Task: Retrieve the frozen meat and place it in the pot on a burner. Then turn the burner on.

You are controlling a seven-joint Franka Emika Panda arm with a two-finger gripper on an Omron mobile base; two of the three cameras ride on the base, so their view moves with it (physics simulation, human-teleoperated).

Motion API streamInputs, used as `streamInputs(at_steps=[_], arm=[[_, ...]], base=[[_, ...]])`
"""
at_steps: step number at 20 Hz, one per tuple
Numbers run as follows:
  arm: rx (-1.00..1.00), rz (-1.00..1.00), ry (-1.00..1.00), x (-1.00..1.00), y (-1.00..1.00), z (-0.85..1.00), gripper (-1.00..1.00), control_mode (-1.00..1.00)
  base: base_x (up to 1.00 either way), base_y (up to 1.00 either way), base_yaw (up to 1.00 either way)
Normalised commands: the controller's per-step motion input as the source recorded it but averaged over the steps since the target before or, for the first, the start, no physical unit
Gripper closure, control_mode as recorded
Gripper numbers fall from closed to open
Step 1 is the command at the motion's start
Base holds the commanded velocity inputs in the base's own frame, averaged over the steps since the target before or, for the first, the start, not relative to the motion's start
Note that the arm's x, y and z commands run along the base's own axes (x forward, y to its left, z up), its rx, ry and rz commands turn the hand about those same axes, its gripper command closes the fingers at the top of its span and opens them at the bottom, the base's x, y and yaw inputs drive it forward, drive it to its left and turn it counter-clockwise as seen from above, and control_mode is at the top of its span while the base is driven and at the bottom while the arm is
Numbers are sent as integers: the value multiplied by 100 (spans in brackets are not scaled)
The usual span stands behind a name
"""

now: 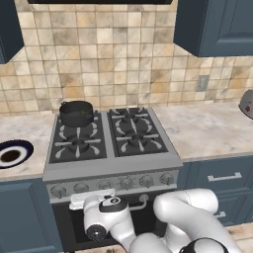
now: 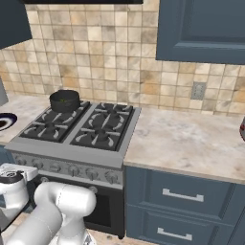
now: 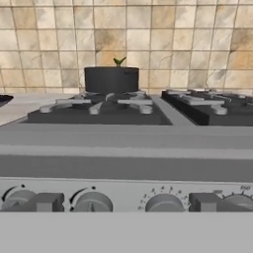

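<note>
While jaws face knobs (image 3: 91, 201), pot (image 3: 111, 80) sits beyond.

Ahead of the end effector (image 3: 126, 210), the pot (image 3: 111, 80) looks like dark, matt metal. The grate arms (image 3: 106, 103) are dull grey cast metal, the knobs (image 3: 91, 201) brushed steel. The table (image 1: 207, 129) is smooth, mottled stone beneath rough beige tiles (image 1: 118, 54).

The pot (image 1: 76, 113) sits on the stove's (image 1: 111, 165) rear-left burner (image 1: 78, 123).
</note>
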Motion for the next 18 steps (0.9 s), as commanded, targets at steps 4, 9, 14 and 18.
streamInputs(at_steps=[4, 9, 14, 18], arm=[[0, -2, 0, 0, 48, -9, -100, -100], [0, -1, 0, 0, 35, -11, -100, -100], [2, 0, 0, -5, 13, -7, -100, -100], [5, 0, 0, -7, 7, -19, -100, -100]], base=[[0, 0, 0], [0, 0, 0], [0, 0, 0], [0, 0, 0]])
